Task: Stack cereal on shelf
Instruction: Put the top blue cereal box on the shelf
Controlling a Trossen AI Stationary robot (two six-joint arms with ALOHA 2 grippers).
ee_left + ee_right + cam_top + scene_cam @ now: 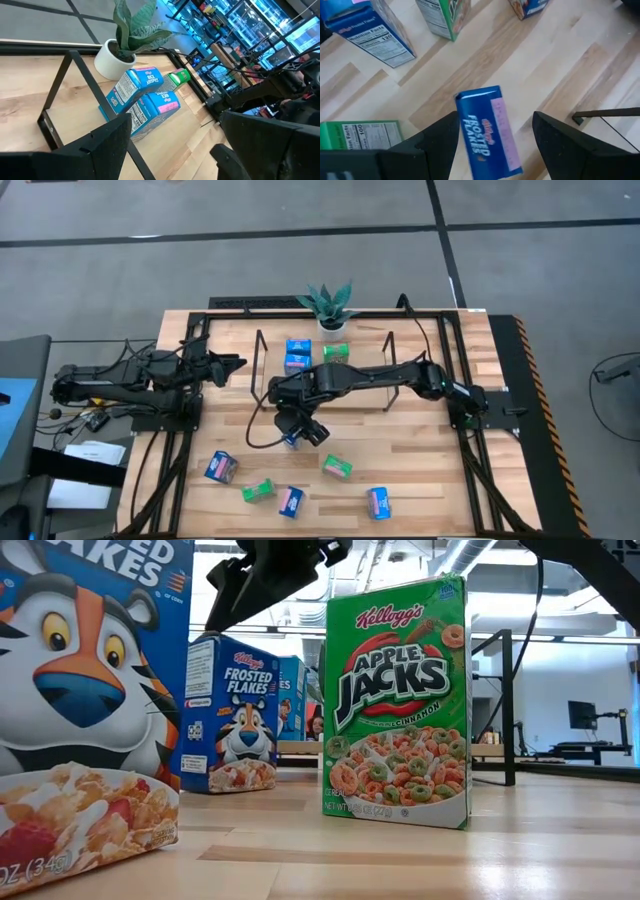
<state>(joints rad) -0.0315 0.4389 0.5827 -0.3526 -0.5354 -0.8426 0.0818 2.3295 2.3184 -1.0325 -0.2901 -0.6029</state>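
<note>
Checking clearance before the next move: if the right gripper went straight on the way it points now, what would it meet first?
Probably the blue Frosted Flakes box. In its wrist view that box lies between the right gripper's open fingers, on the wooden tabletop. How much gap remains cannot be told.

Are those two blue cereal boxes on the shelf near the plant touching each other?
Touching. The left wrist view shows the two blue boxes standing side by side, with no gap between them, beside the potted plant.
</note>
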